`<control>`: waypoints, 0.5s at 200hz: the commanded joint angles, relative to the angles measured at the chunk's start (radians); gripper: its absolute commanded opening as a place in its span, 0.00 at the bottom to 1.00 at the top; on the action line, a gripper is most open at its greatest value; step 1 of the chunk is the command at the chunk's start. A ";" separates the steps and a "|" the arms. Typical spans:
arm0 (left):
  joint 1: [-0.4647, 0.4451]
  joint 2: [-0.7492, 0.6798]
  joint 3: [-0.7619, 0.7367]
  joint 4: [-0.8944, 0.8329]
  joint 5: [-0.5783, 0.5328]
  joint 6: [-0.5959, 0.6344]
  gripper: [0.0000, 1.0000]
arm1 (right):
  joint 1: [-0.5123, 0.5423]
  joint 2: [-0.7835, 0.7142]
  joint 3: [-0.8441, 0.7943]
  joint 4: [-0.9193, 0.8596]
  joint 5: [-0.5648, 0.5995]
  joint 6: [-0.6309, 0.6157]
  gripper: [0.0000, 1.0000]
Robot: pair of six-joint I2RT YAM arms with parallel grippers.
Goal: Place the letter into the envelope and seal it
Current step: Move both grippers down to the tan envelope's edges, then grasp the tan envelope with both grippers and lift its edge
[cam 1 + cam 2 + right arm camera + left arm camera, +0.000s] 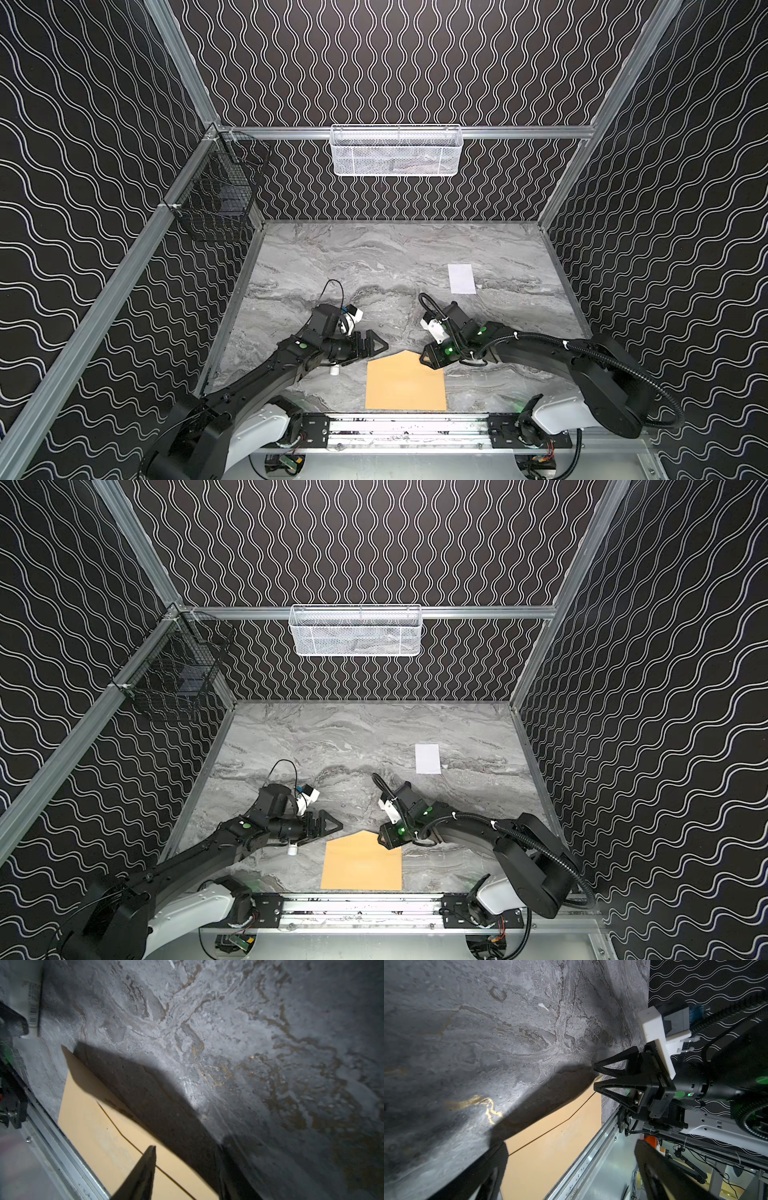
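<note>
Right wrist view cuts its own 2 fingers off at the frame edge, and a heavy shadow lies across the envelope, so the flap's edge there is hard to trace; only the tan body, with the dark line of its mouth, reads clearly. Nearest in both top views, the envelope lies flat on the marble table just beyond the front rail, flap open and pointing away from the rail. The right gripper sits over the flap's right slope and hides that corner. In the left wrist view its 2 triangular fingers stand partly apart with a clear gap, a tan sliver showing between the tips, and whether they touch the paper cannot be told. Nothing is clamped in them. The left gripper stands just beside the flap's left slope, apart from it, its fingers spread wide and empty; the left wrist view shows only blurred stubs of them. A small white cylinder peeks out from under the left arm, half covered. Farther back and well apart from both grippers, the letter lies flat on the table's right half, outside the envelope. A white mesh basket hangs on the back wall and a black wire basket on the left wall; their contents are too dim to make out.
</note>
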 commanded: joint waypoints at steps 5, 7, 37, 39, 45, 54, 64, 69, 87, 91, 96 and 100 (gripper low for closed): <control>0.000 0.009 -0.007 0.039 -0.004 -0.008 0.99 | 0.011 -0.012 -0.010 0.026 0.017 -0.012 0.43; 0.000 0.009 -0.007 0.039 -0.004 -0.008 0.99 | 0.013 -0.013 -0.010 0.027 0.017 -0.011 0.43; -0.001 0.016 -0.016 0.046 -0.010 -0.010 0.99 | 0.031 -0.046 -0.038 0.052 -0.005 -0.010 0.43; 0.000 0.017 -0.017 0.047 -0.011 -0.010 0.99 | 0.031 -0.049 -0.040 0.055 -0.007 -0.010 0.43; 0.000 0.021 -0.018 0.051 -0.013 -0.010 0.99 | 0.034 -0.055 -0.046 0.064 -0.008 -0.010 0.43; 0.000 0.028 -0.022 0.065 -0.011 -0.012 0.99 | 0.041 -0.061 -0.053 0.075 -0.006 -0.008 0.46; -0.001 0.042 -0.026 0.081 -0.006 -0.019 0.99 | 0.048 -0.059 -0.051 0.078 -0.001 -0.010 0.49; 0.000 0.046 -0.029 0.090 -0.003 -0.022 0.99 | 0.052 -0.056 -0.049 0.077 0.003 -0.009 0.49; -0.001 0.061 -0.040 0.111 0.002 -0.030 0.99 | 0.064 -0.035 -0.040 0.073 0.013 -0.011 0.49; 0.000 0.062 -0.042 0.117 0.003 -0.032 0.99 | 0.067 -0.030 -0.039 0.075 0.013 -0.011 0.48; 0.000 0.067 -0.044 0.122 0.005 -0.035 0.99 | 0.067 -0.025 -0.037 0.077 0.013 -0.012 0.47; -0.001 0.068 -0.045 0.126 0.005 -0.036 0.99 | 0.069 -0.021 -0.037 0.079 0.014 -0.010 0.46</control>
